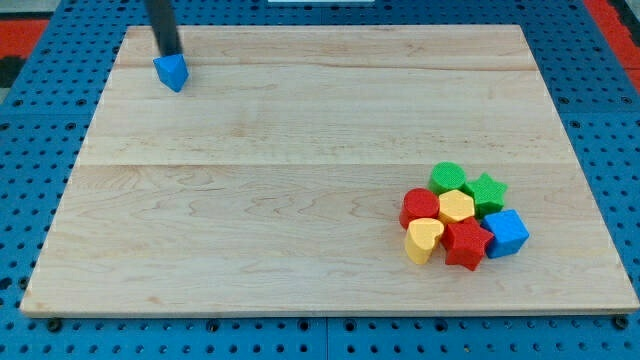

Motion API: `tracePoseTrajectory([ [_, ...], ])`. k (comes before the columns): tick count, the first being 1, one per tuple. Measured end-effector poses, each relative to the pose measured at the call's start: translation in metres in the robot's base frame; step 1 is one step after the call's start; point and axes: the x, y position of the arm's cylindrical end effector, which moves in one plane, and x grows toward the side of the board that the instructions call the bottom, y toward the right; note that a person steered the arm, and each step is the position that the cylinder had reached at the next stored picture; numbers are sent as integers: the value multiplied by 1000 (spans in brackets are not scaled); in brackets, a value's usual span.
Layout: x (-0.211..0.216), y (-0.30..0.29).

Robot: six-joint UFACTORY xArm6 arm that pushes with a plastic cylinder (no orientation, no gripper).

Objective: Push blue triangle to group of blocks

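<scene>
The blue triangle point(172, 71) lies near the board's top left corner. My tip point(170, 52) stands right at its upper edge, touching or nearly touching it. The group of blocks sits at the lower right: a green round block point(447, 177), a green star point(487, 191), a red round block point(420, 207), a yellow hexagon point(457, 207), a yellow heart point(424, 240), a red star point(465, 243) and a blue cube point(506, 232), packed close together. The triangle is far from the group.
The wooden board point(300, 170) rests on a blue pegboard point(30, 150). Red patches show at the view's top corners.
</scene>
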Motion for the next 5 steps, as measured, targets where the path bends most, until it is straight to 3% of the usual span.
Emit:
tracePoseTrajectory([
  [1, 68, 1],
  [2, 99, 56],
  [3, 94, -18],
  [4, 42, -9],
  [5, 29, 44],
])
